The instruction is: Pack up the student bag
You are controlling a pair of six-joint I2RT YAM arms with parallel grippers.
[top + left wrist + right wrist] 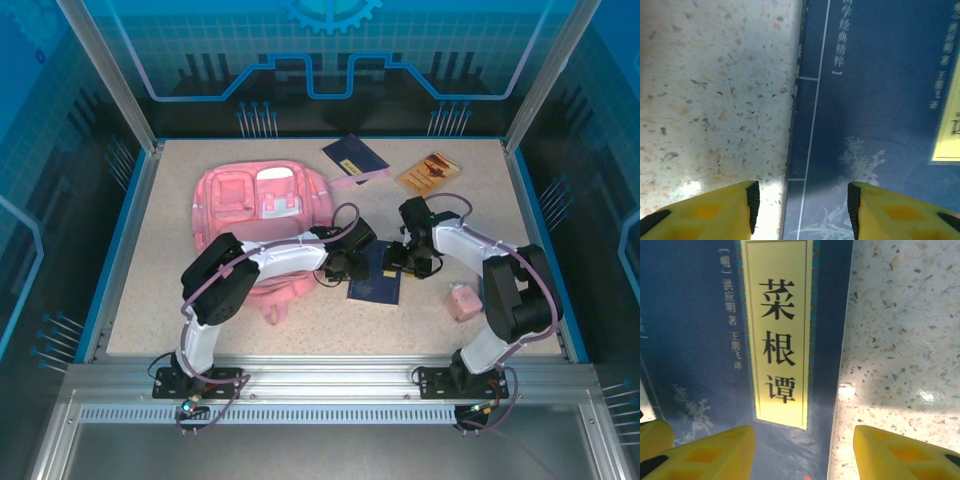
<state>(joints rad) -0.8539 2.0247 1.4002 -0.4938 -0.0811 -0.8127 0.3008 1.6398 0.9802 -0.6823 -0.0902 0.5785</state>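
An aluminium rail [320, 385] runs along the near edge, with both arm bases bolted to it. Beyond it lies the bench [160, 300], a pale stone-look top flecked with brown and grey and edged in blue.

A small pink object [462, 300] sits by the right arm. Near the middle a dark blue book [378, 285] lies flat. The left claw [803, 202] hangs over its left edge with the yellow fingers [715, 215] parted, one above the bench and one above the cover, holding nothing. The right claw [804, 440] is also parted over the opposite edge, and it holds nothing.

The cover carries a yellow label reading 菜根谭, with 洪应明 著 in small pale type beside it and a faint white plant drawing lower down.

The student bag [262, 205] lies flat on the left half of the bench. It is soft and pink with front pockets and a pale patch towards its far end, and the left arm reaches across its near part.

Farther back lie a second dark blue book [352, 155] and a brown book [430, 172]. Glowing blue panels [320, 60] with a grid and gear pattern wall in the bench.
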